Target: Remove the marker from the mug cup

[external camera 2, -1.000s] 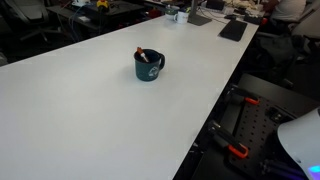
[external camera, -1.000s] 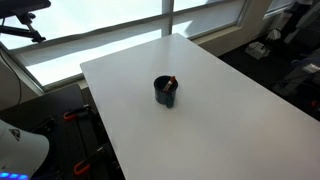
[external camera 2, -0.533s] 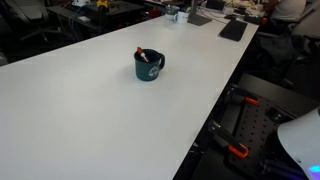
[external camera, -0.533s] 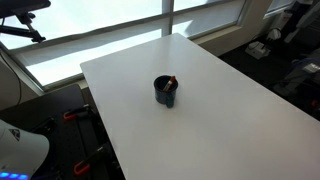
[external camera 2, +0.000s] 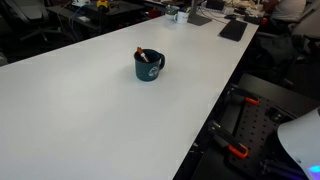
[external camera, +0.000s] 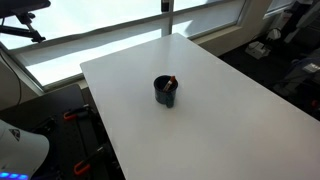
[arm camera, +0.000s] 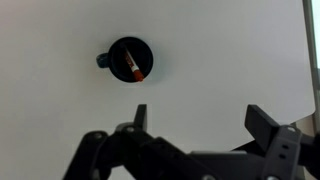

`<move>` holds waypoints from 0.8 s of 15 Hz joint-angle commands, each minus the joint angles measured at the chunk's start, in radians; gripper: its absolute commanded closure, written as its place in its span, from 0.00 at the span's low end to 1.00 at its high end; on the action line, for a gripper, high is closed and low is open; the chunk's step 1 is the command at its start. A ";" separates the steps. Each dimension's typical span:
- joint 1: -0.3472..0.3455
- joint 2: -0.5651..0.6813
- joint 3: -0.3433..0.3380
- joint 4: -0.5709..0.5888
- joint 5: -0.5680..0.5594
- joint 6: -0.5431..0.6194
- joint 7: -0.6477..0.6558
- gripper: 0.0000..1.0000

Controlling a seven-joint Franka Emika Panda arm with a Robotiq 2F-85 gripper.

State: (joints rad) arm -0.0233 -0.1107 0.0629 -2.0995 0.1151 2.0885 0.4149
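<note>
Thin white marker point(arm camera: 133, 68), reddish-orange end at the rim, aslant inside the dark mug cup point(arm camera: 112, 55); jaws wide apart, empty.

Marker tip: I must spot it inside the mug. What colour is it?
The marker tip is reddish-orange, clearest in wrist view against the dark mug.

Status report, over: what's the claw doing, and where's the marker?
Gripper open, empty, hovering above table. Marker inside mug cup, reddish end up. Nothing blocking the mug.
</note>
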 commanded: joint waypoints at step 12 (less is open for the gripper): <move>-0.005 0.138 -0.040 0.091 -0.010 0.008 0.041 0.00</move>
State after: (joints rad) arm -0.0335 -0.0338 0.0398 -2.0554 0.1038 2.0934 0.4250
